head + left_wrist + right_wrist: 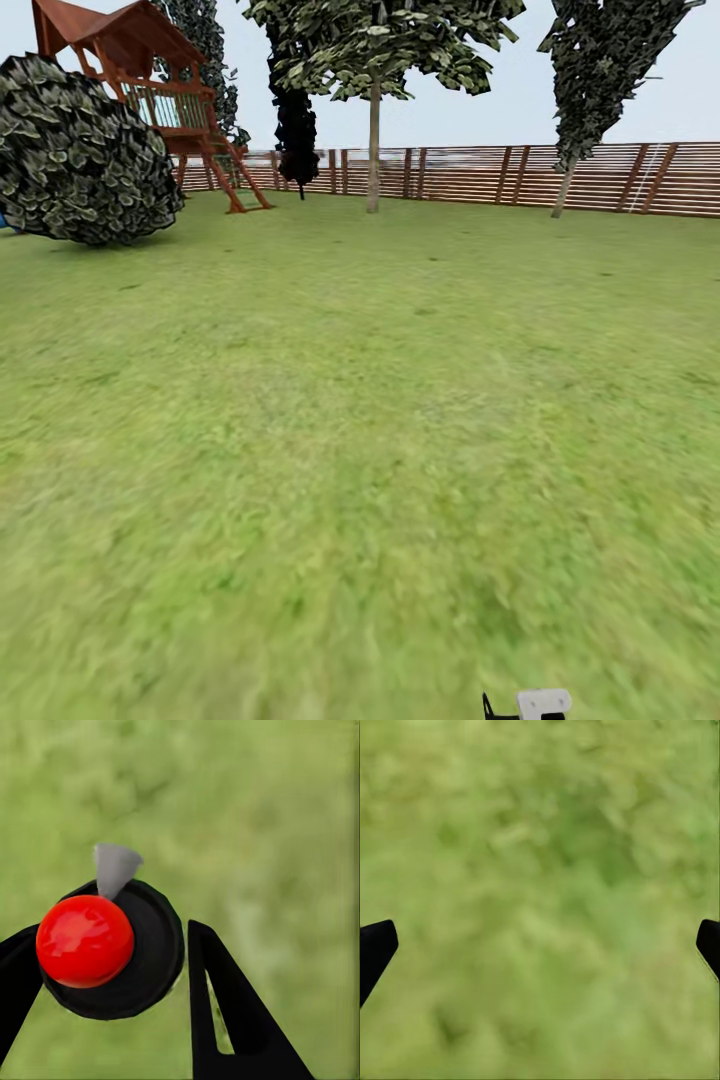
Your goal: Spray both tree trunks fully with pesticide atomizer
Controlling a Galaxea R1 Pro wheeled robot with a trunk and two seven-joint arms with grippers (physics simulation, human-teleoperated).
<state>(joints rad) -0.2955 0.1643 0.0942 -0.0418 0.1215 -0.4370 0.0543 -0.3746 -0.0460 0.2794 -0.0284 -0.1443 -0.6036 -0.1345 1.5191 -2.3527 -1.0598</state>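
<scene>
Where black fingers [225, 1020] flank it, glossy red-knobbed round atomizer [105, 945], blurry grass [262, 817]

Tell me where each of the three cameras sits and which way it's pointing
Head view: on the head, facing forward over the lawn toward the fence and two trees.
Left wrist view: near the left gripper, looking down its fingers at the atomizer.
Right wrist view: near the right gripper, looking down at grass.
Both wrist views share blurred grass.
</scene>
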